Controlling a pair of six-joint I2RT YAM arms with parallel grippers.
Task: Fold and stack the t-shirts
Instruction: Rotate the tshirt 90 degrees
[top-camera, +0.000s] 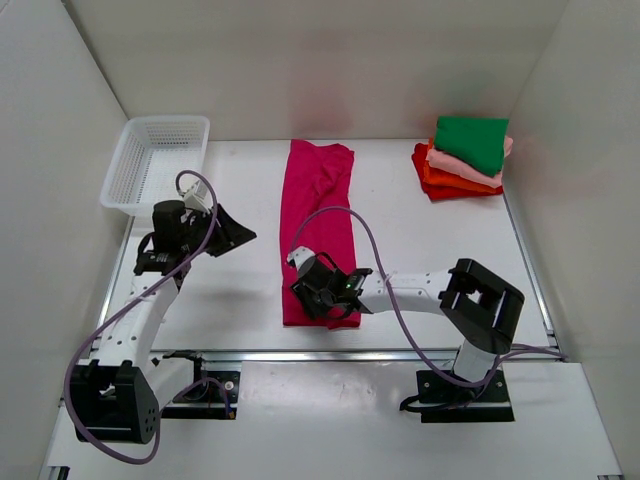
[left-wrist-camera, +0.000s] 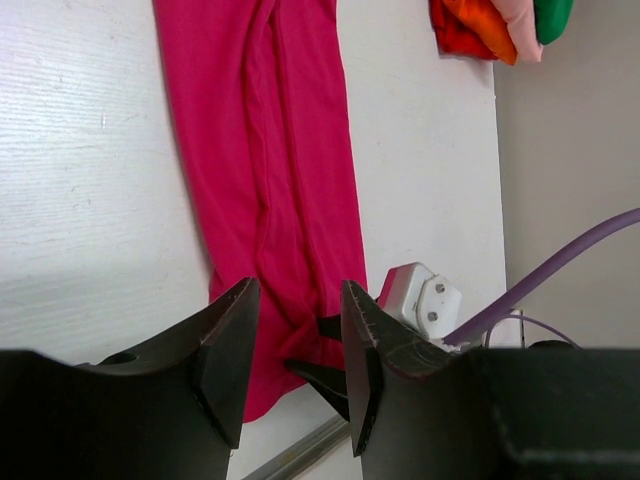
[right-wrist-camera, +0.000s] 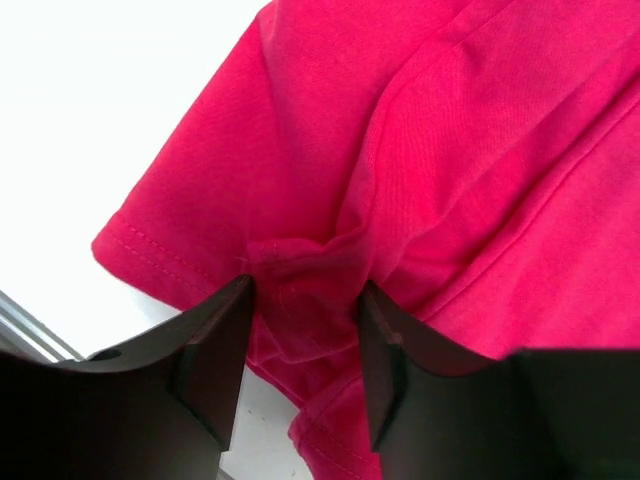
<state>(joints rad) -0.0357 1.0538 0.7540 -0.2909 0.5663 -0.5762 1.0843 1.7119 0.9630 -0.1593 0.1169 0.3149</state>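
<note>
The right claw (right-wrist-camera: 300, 290) is down on the near end of the magenta t-shirt (right-wrist-camera: 450, 150), close to its hemmed corner. Its two fingers stand somewhat apart with a puckered ridge of cloth between them; I cannot tell whether they actually pinch it. The left claw (left-wrist-camera: 297, 300) hangs over bare surface (top-camera: 440, 240) to the left of the shirt, fingers parted with nothing between them.

Two claws, then, and five t-shirts in all. One is the magenta shirt, lying as a long narrow strip down the middle of the surface, creased lengthwise, its far end wider and rumpled. The other four are folded rectangles piled at the far right corner, well apart from the strip: green t-shirt (top-camera: 472, 140) on top, then light pink t-shirt (top-camera: 450, 162), orange t-shirt (top-camera: 450, 178), and red t-shirt (top-camera: 422, 160) at the bottom, edges fanned out rather than square.

One white mesh basket (top-camera: 125, 205) sits at the far left corner. A purple cable (top-camera: 370, 260) loops from the right arm across the middle of the strip.

The surface is white, with a metal rail (top-camera: 350, 354) along its near edge and plain white walls on three sides.
</note>
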